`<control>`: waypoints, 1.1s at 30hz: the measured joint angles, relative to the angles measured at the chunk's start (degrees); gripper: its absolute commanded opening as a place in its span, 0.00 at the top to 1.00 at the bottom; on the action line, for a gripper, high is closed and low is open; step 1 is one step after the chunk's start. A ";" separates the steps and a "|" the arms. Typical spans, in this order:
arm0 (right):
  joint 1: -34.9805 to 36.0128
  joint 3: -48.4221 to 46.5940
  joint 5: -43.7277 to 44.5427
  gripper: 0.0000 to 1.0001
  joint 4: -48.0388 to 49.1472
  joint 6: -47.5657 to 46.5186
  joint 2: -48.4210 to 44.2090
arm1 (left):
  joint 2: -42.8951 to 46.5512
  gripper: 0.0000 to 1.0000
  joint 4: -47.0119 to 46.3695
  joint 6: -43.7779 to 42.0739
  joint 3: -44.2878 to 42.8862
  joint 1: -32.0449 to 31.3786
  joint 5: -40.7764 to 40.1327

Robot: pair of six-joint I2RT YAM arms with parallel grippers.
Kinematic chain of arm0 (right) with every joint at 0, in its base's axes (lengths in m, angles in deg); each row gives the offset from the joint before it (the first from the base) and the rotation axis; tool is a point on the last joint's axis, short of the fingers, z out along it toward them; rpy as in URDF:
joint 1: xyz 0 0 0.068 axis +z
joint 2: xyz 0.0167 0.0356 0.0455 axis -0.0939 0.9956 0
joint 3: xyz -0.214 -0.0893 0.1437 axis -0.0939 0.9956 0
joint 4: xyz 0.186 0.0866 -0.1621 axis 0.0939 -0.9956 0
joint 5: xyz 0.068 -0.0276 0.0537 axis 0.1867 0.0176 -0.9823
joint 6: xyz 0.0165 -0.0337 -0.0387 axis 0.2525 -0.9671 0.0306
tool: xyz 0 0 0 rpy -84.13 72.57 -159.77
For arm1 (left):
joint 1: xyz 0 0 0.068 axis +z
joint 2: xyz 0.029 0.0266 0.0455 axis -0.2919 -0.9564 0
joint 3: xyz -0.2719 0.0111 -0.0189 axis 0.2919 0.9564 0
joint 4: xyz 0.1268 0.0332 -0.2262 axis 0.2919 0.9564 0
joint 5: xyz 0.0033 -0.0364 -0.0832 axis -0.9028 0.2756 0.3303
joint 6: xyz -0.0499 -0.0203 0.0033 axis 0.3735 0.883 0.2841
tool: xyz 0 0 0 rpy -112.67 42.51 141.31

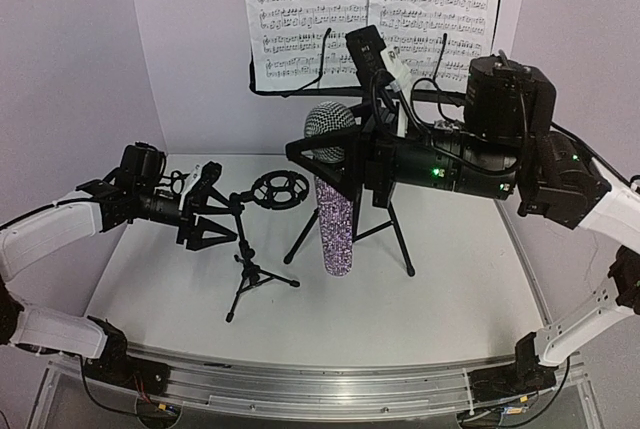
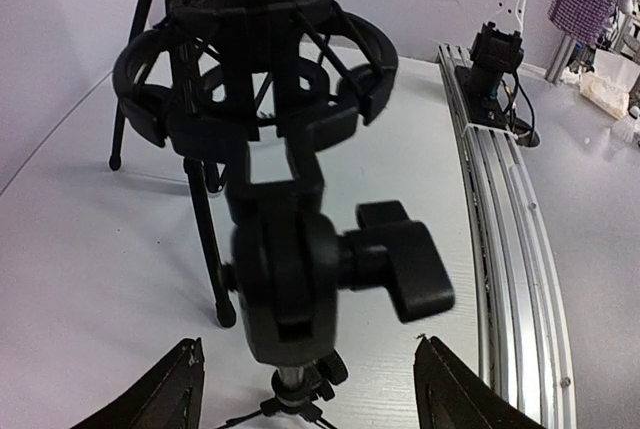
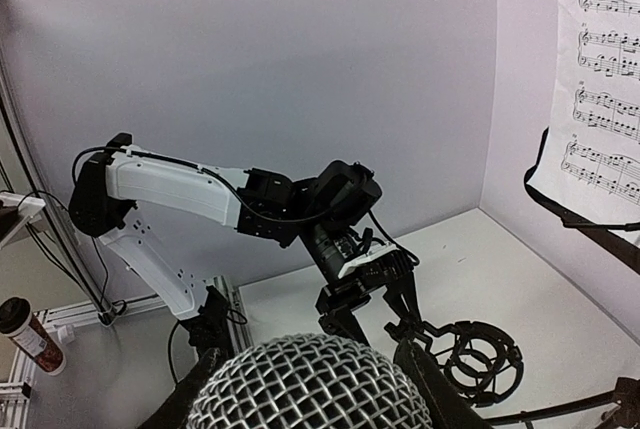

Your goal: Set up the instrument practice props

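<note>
- As I watch from my remote desk, I count one small mic stand, one music stand, one microphone and two sheet-music pages.
- The left gripper has its fingers apart, straddling the mic stand's neck.
- The right gripper is clamped on the upright microphone, just beside the mic stand.
- The table is white, with lilac walls behind.

High rear overview; two close wrist views, all sharing the mic stand
</note>
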 measured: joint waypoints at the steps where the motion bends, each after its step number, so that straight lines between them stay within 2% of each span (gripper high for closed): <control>1: 0.00 0.00 0.13 1.00 -0.06 -0.42 0.00 | -0.53 0.43 -1.42 0.59 0.33 -0.01 0.20; 7: 0.00 -1.55 1.02 1.00 -1.08 -4.06 0.28 | -4.27 0.72 -8.10 2.75 1.11 -0.11 0.68; 11: 0.00 -3.46 1.52 1.00 -1.31 -5.91 1.04 | -4.71 0.99 -9.13 1.86 1.21 -0.13 1.64; 16: 0.00 -7.77 2.13 1.00 -1.92 -7.61 4.35 | -4.71 1.00 -8.18 0.24 1.14 0.09 2.72; 21: 0.00 -19.47 3.10 1.00 -1.84 -10.37 13.68 | -4.65 1.00 -1.89 -4.50 -0.30 4.42 6.23; 26: -0.02 -33.28 2.74 1.00 -0.64 -14.90 25.28 | -4.63 1.00 9.37 -14.27 -3.17 14.25 8.23; 33: -2.03 -44.22 1.27 1.00 4.87 -16.87 37.53 | -4.67 1.00 22.88 -29.42 -5.12 18.29 11.30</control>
